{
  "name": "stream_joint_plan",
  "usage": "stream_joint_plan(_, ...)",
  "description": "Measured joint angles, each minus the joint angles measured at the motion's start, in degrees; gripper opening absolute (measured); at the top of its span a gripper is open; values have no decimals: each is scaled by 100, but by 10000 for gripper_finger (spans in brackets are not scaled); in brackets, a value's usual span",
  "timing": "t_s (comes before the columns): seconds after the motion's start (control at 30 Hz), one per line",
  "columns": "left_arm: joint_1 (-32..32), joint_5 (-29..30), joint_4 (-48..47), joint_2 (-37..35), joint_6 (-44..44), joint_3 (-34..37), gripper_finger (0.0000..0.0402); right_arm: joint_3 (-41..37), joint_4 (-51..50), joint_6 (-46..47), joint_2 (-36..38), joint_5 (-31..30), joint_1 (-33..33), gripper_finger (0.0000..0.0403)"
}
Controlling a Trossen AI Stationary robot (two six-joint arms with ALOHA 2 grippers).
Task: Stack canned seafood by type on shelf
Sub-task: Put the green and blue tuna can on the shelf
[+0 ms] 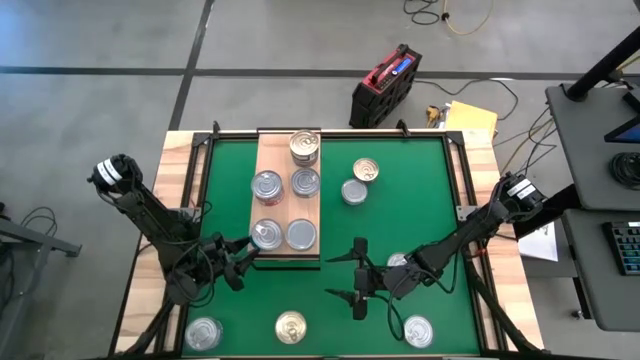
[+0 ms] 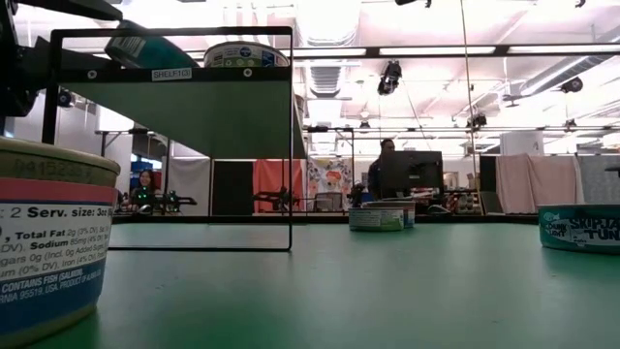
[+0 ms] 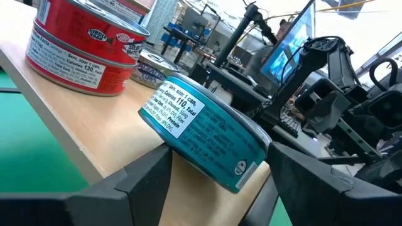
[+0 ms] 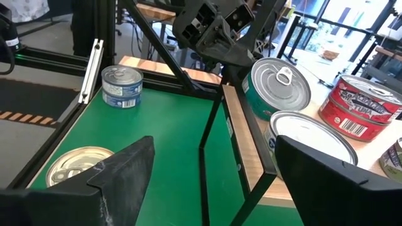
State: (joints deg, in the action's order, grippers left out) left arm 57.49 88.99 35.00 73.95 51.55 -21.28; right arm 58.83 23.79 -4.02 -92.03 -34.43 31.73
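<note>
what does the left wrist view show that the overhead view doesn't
Only the left wrist view shows labels: the teal can tilted between the left tool fingers at the shelf edge, and two stacked red cans behind it. Only the high view shows the whole layout: the right tool open over the green mat, and loose cans, including a gold-lidded one. Both show the teal can, left tool and shelf.

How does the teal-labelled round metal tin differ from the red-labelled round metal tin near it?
The teal-labelled round metal tin is tilted; the red-labelled round metal tin sits level. The teal tin is clamped in the left gripper; the red tin is untouched. Label colours differ: teal against red. Both are flat and round.
</note>
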Motion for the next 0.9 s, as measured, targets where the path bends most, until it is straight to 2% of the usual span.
stream_joint_plan(0.47, 0, -48, 0, 0, -61, 0, 247, 0, 0, 176, 0, 13, 0, 311)
stream_joint_plan(0.9, -1, -170, 7, 0, 2, 0, 247, 0, 2, 211, 0, 11, 0, 323)
